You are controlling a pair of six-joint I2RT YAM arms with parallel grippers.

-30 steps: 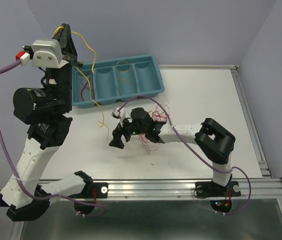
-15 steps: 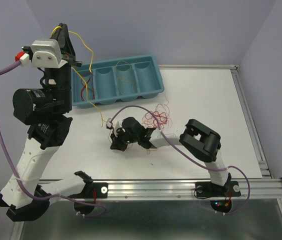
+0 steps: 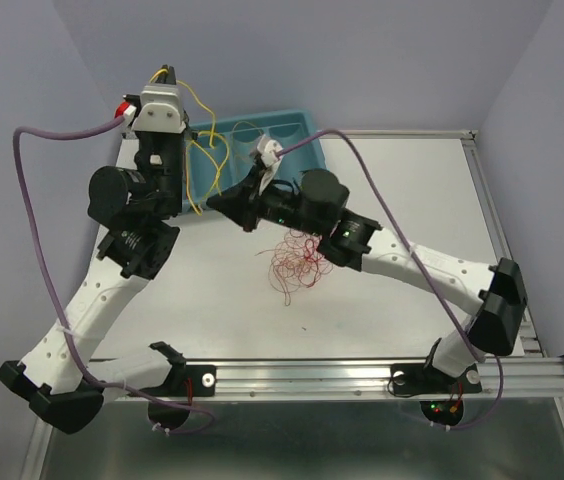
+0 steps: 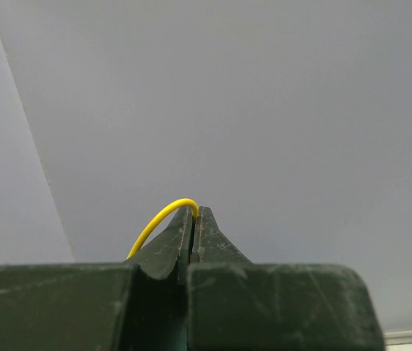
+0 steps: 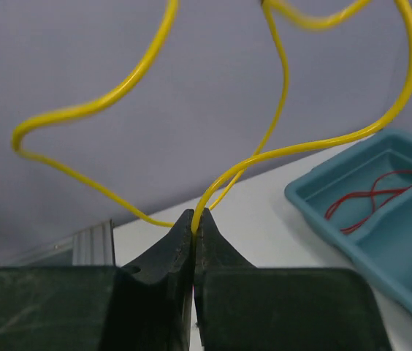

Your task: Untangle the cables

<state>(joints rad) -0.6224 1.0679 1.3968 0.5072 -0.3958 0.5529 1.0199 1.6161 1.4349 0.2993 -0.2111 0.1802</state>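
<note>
One red cable (image 5: 370,199) lies in the blue tray (image 5: 403,256). Both grippers are squeezed shut on the yellow cable (image 5: 304,148). The left gripper (image 4: 193,212) pinches it up high and the right gripper (image 5: 193,219) lower down, so it hangs wiggly, mostly up and down. The red clump (image 3: 297,258) on the table (image 3: 412,180) looks knotted, so I think lots is left.

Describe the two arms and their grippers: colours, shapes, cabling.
The left arm and the right arm have white links between bulky black joints. A purple cord loops to a white camera housing at each wrist. The left gripper and right gripper have dark, scuffed fingers tapering to wedges.
</note>
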